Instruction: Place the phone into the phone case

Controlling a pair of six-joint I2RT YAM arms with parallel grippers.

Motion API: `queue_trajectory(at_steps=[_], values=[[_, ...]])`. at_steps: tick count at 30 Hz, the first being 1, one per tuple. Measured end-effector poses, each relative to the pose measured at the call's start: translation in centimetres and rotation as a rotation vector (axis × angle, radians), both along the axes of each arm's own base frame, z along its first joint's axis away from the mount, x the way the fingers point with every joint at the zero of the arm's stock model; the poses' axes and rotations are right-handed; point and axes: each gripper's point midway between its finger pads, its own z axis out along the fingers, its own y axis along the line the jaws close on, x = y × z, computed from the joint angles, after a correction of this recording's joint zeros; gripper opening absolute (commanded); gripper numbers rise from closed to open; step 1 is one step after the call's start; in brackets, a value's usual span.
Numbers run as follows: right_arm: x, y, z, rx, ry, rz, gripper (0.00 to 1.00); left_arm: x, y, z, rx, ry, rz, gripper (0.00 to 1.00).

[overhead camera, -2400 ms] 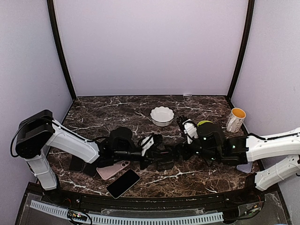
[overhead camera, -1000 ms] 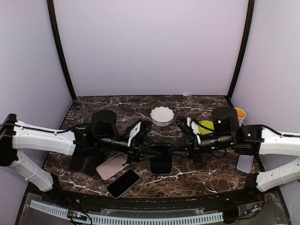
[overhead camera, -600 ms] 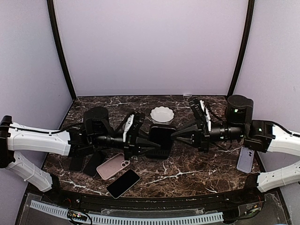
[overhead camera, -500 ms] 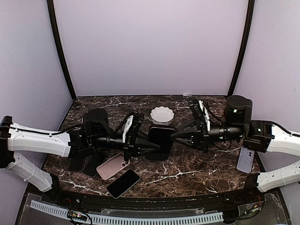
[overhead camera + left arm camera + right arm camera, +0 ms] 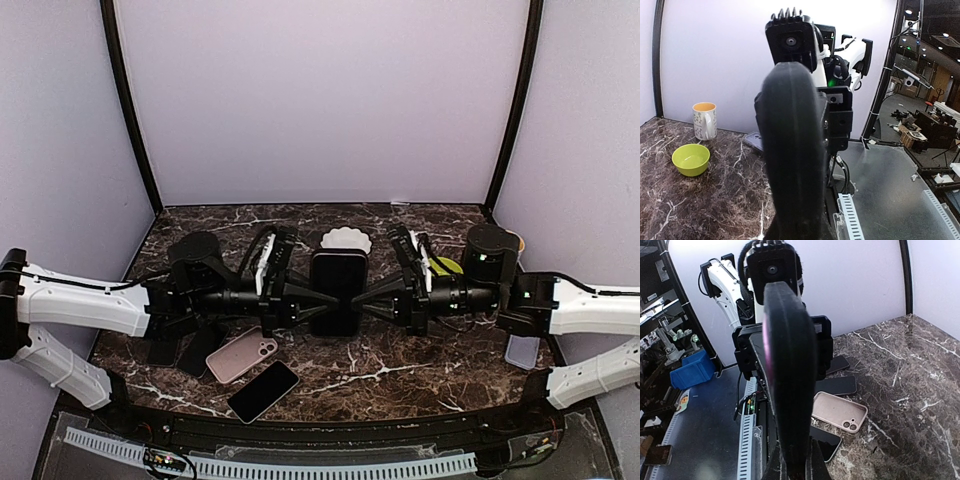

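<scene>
two pincers [image 5: 306,300] [image 5: 370,299] pinch the phone case [image 5: 337,288], seemingly standing upright.

Surface [image 5: 400,365]: dark brown marble pattern with white veins, level and evenly lit. Back wall [image 5: 320,100], left wall [image 5: 60,150] and right wall [image 5: 590,120]: plain pale lilac panels, unmarked. Two black posts [image 5: 130,110] run up the rear corners, leaning outward in the top view. A white perforated strip [image 5: 300,469] lines the near edge.

Left wrist view: grey metal floor [image 5: 890,190] beside the surface; beyond it, a dim hall [image 5: 935,60] with ceiling lamps on.

Right wrist view: a blue bin [image 5: 692,371] stands at far left.
</scene>
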Motion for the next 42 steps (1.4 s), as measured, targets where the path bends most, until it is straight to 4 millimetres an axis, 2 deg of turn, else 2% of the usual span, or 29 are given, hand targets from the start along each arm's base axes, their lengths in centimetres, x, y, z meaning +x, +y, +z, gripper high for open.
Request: queue_trajectory(at_steps=[1,3,4,5,7,8,9,10,12,18,19,20,21,22,24,25,27,30,31,32,33,34,36,38,41,42], values=[[0.0,0.0,0.1,0.003,-0.01,0.005,0.0,0.0,0.0,0.1,-0.002,0.01,0.0,0.23],[-0.2,0.1,0.2,0.007,-0.015,0.016,0.0,-0.1,0.1,0.3,-0.008,0.015,-0.007,0.5],[-0.3,0.1,0.1,0.005,-0.006,0.021,0.0,-0.3,0.0,0.5,-0.019,0.004,-0.013,0.55],[-0.4,0.0,-0.1,-0.004,0.004,0.025,0.0,-0.4,0.1,1.0,-0.032,-0.006,-0.018,0.56],[-0.5,0.0,-0.8,-0.028,0.023,0.029,0.0,-0.7,0.2,2.0,-0.06,-0.019,-0.025,0.5],[-0.5,0.0,-1.1,-0.037,0.028,0.034,0.0,-0.8,0.3,2.4,-0.068,-0.02,-0.027,0.36],[-0.7,0.0,-1.2,-0.043,0.033,0.041,0.0,-0.8,0.5,2.8,-0.077,-0.027,-0.022,0.29],[-0.8,0.0,-1.3,-0.046,0.036,0.045,0.0,-0.7,0.5,3.1,-0.082,-0.032,-0.015,0.14],[-1.1,0.0,-1.2,-0.046,0.036,0.065,0.0,-0.3,0.6,3.4,-0.086,-0.036,0.005,0.01],[-0.9,-0.1,-1.2,-0.055,-0.005,0.06,0.0,0.3,0.4,3.5,-0.068,0.027,0.026,0.0],[-0.9,-0.1,-1.2,-0.058,-0.004,0.06,0.0,0.3,0.4,3.4,-0.066,0.03,0.026,0.07],[-0.9,-0.1,-1.3,-0.062,-0.004,0.058,0.0,0.3,0.4,3.4,-0.065,0.033,0.027,0.18],[-0.9,-0.2,-1.4,-0.066,-0.004,0.057,0.0,0.3,0.4,3.3,-0.063,0.035,0.026,0.34],[-0.9,-0.2,-1.4,-0.072,-0.003,0.056,0.0,0.3,0.4,3.3,-0.062,0.037,0.027,0.35],[-1.0,-0.4,-1.6,-0.088,0.011,0.053,0.0,0.3,0.4,3.4,-0.065,0.025,0.028,0.16],[-0.9,-0.5,-1.9,-0.101,0.018,0.048,0.0,0.3,0.4,3.5,-0.07,0.024,0.028,0.04],[-1.0,-0.7,-2.1,-0.112,0.023,0.049,0.0,0.6,0.3,3.3,-0.064,0.034,0.037,0.0],[-0.9,-0.9,-2.2,-0.122,0.007,0.039,0.0,0.7,0.1,3.3,-0.061,0.053,0.037,0.0],[-0.9,-0.9,-2.2,-0.123,0.006,0.035,0.0,0.8,0.0,3.3,-0.061,0.056,0.037,0.04],[-0.8,-1.0,-2.1,-0.123,0.005,0.031,0.0,0.8,0.0,3.3,-0.06,0.057,0.036,0.34],[-0.7,-1.0,-2.2,-0.126,0.007,0.025,0.0,0.8,-0.1,3.3,-0.059,0.059,0.035,0.51],[-0.6,-1.1,-2.3,-0.132,0.01,0.014,0.0,0.8,-0.1,3.3,-0.058,0.059,0.035,0.84],[-0.2,-1.3,-2.6,-0.161,0.048,-0.017,0.0,1.2,0.0,3.1,-0.052,0.057,0.049,0.97],[1.2,-1.9,-3.6,-0.216,0.116,-0.086,0.0,2.2,0.2,2.7,-0.031,0.064,0.088,0.99],[4.3,-3.1,-6.1,-0.297,0.262,-0.213,0.0,6.0,1.2,1.3,0.055,0.103,0.231,0.99],[5.5,-3.8,-7.5,-0.329,0.327,-0.261,0.0,7.5,1.7,0.9,0.078,0.113,0.285,0.99]])
